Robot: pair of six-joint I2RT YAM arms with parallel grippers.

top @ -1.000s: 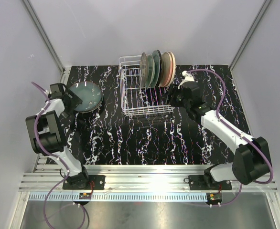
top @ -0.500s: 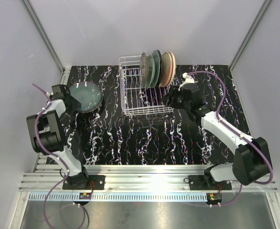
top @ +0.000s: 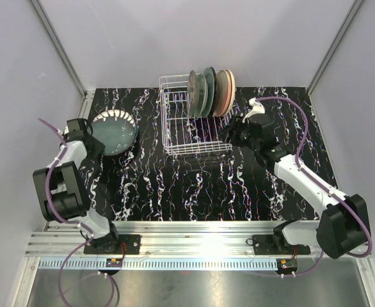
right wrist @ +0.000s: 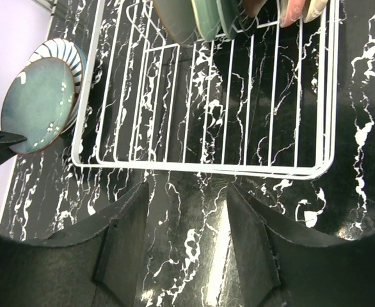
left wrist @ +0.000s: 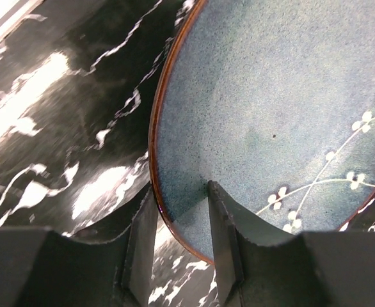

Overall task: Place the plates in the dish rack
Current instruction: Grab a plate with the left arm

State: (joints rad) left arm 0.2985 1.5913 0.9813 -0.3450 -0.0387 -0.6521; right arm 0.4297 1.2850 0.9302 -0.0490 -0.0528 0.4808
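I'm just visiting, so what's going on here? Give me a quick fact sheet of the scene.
Surface: black white-veined tabletop
Dish rack: white wire, mostly unfilled
Racked plates: several upright at its far right corner
Plates left: blue-green blossom plate lying on a striped plate, left of the rack
Left jaws: astride the blue-green plate's rim; grip unclear
Right jaws: open, empty, near the rack's right side

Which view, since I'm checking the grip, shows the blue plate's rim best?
The left wrist view: the blue plate fills it, its brown rim in the left gripper. The top view shows it small; the right wrist view shows it far off, over a striped plate.
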